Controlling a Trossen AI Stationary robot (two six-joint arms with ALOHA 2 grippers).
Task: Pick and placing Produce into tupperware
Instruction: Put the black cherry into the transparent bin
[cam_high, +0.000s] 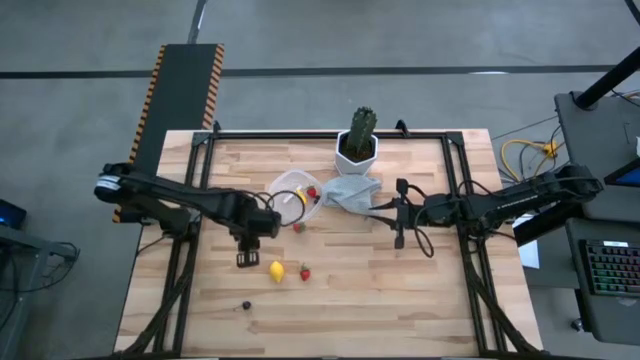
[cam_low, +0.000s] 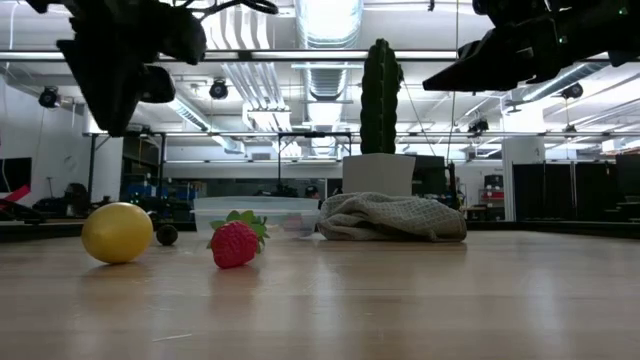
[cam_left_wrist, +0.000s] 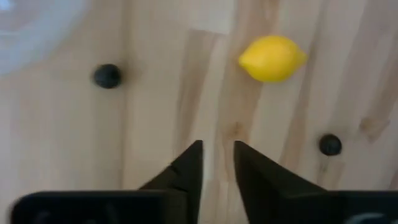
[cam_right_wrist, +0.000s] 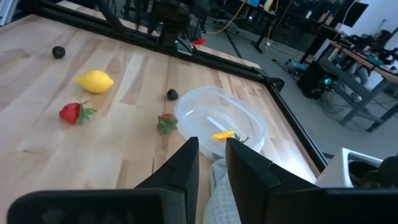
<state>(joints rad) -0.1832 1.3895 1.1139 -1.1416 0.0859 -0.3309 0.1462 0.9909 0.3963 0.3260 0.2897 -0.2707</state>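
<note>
1. High view first: I see my left gripper (cam_high: 248, 258) hanging over the wooden table (cam_high: 420, 290). Its fingers (cam_left_wrist: 186, 174) are almost shut, with only a thin gap, and they hold nothing.
2. Just past its tips lies the yellow lemon (cam_high: 277, 270). It is near but not touching.
3. A red strawberry (cam_high: 304, 272) sits just beside the lemon, on the far side from this gripper.
4. A small dark ball (cam_high: 246, 305) lies farther out from the tips, well apart, near the table's front edge. In the left wrist view I see two dark balls, one on each side of the fingers.
5. The tupperware (cam_high: 285, 187) is behind this gripper, toward the cactus (cam_high: 362, 128). Inside I see a yellow piece (cam_right_wrist: 222, 134) and something red.
6. Another strawberry (cam_high: 298, 227) lies on the table just outside the tupperware.
7. My right gripper (cam_high: 399, 213) waits on the other side, near the pale cloth (cam_high: 352, 193). Its fingers are also close together, with a thin gap, and hold nothing.
8. The cloth lies between the right gripper and the tupperware, touching the white pot (cam_high: 356, 158).
</note>
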